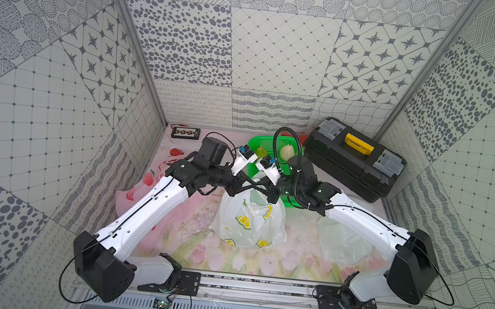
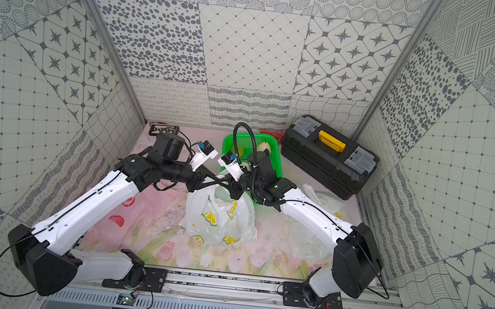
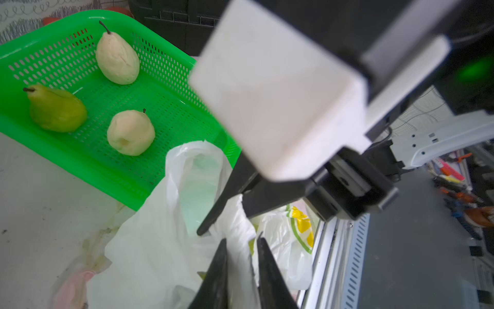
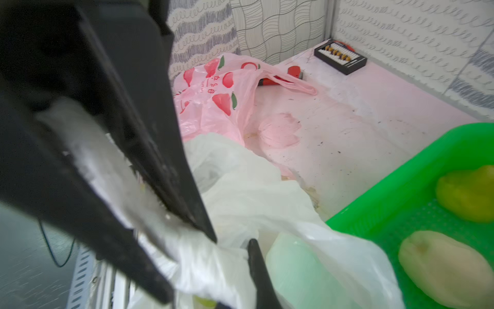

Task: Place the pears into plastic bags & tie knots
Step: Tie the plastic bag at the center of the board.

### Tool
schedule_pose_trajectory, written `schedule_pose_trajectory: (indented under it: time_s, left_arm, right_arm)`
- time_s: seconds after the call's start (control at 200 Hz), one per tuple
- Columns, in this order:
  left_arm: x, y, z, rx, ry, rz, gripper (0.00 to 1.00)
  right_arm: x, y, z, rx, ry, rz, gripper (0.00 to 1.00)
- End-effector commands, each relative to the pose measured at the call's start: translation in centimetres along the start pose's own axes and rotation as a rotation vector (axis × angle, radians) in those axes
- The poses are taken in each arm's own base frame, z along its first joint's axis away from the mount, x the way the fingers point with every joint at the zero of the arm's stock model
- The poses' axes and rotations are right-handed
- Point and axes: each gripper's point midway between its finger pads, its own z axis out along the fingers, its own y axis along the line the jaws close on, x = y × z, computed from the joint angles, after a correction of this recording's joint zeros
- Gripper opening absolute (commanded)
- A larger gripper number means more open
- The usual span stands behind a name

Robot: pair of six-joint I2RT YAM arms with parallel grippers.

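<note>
A white plastic bag with lemon prints [image 1: 248, 221] [image 2: 217, 218] stands mid-table in both top views, its top pulled up between my two grippers, which cross above it. My left gripper [image 1: 252, 184] [image 3: 242, 240] has its jaws slightly apart, and bag film [image 3: 149, 240] lies in the gap. My right gripper [image 1: 248, 183] [image 4: 248, 248] is shut on a bunched strip of the same bag [image 4: 254, 192]. Three pears lie in the green basket [image 3: 160, 107]: a yellow-green one [image 3: 56, 109] and two cream ones [image 3: 117, 56] [image 3: 131, 132].
A pink strawberry-print bag [image 4: 213, 91] [image 1: 139, 187] lies under the left arm. Another pale bag [image 1: 340, 240] lies under the right arm. A black toolbox [image 1: 355, 163] fills the back right corner, and a small black abacus [image 1: 186, 132] sits at the back left.
</note>
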Motion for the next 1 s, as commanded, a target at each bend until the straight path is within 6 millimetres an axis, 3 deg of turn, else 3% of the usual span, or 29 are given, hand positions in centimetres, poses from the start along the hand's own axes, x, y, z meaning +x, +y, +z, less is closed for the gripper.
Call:
schedule_pose_trajectory:
  time_s: [0.0,0.115,0.185,0.265,0.37,0.475,0.605,0.68,0.76,0.885,0.996]
  left_arm:
    - [0.6,-1.1,-0.6,0.051,-0.045,-0.034,0.40]
    - [0.6,-2.2,-0.8,0.124,-0.079,-0.061,0.54]
    - [0.2,-2.8,-0.6,0.186,-0.099,-0.104,0.54]
    - [-0.6,-5.3,-0.2,0.304,-0.124,-0.121,0.55]
    - [-0.1,-7.3,-0.6,0.319,-0.096,-0.069,0.56]
    - [0.1,-6.7,-2.8,0.216,-0.091,-0.044,0.57]
    - [-2.4,-5.5,-7.0,0.129,-0.201,-0.079,0.58]
    - [-3.2,-3.8,-8.0,0.036,-0.245,-0.095,0.60]
    - [-3.6,-1.8,-7.5,-0.033,-0.248,-0.098,0.60]
    - [-3.3,1.2,-4.3,-0.057,-0.225,-0.129,0.59]
    - [-2.7,1.7,-1.1,0.017,-0.226,-0.157,0.57]
  right_arm:
    - [-5.2,-1.0,-1.9,0.156,-0.238,-0.172,0.00]
    - [-6.2,-2.4,-2.0,0.262,-0.316,-0.195,0.00]
    - [-6.9,-3.3,-2.2,0.325,-0.384,-0.186,0.00]
    - [-8.0,-3.8,-2.5,0.371,-0.478,-0.168,0.02]
    - [-8.9,-4.3,-3.5,0.398,-0.621,-0.084,0.07]
    - [-8.7,-4.1,-3.7,0.356,-0.710,0.016,0.10]
    - [-8.1,-3.2,-3.5,0.301,-0.743,0.064,0.11]
    - [-7.8,-2.5,-3.4,0.282,-0.737,0.062,0.13]
    - [-7.6,-1.8,-3.4,0.257,-0.737,0.063,0.14]
    - [-7.4,-0.9,-3.9,0.212,-0.755,0.083,0.16]
    - [-7.5,-1.0,-4.3,0.209,-0.770,0.111,0.17]
